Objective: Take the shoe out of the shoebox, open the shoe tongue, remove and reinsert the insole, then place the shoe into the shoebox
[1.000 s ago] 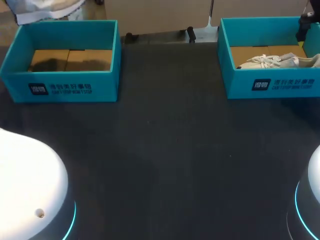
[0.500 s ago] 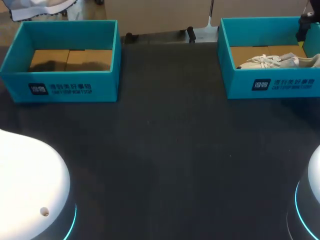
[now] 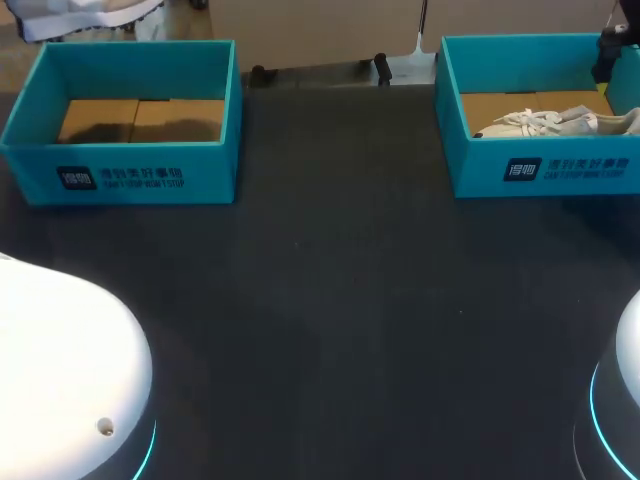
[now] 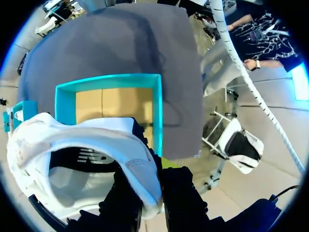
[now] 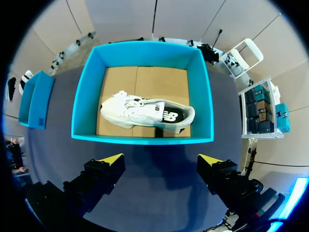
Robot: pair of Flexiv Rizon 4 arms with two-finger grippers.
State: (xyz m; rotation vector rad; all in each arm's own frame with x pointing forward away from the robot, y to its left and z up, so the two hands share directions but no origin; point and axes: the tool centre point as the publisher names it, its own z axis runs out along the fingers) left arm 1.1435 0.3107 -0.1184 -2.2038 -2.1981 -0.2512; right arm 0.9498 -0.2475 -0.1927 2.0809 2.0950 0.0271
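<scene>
White domed shell on left arm (image 3: 60, 370), one small round hole (image 3: 105, 427), cyan light ring (image 3: 150, 442). Right arm (image 3: 632, 340) same white, cyan ring. Right gripper (image 5: 161, 160): black fingers (image 5: 96, 180), yellow wedge tips.

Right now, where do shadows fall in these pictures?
Head view: a shadow darkens the left box's floor. Right wrist view: the shoe casts a dark patch by its heel in the right box. Left wrist view: soft shadows cross the table.

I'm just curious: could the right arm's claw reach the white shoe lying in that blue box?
Probably yes. The right claw hangs open, and the box ahead of it has no lid; the shoe lies uncovered on its floor.
</scene>
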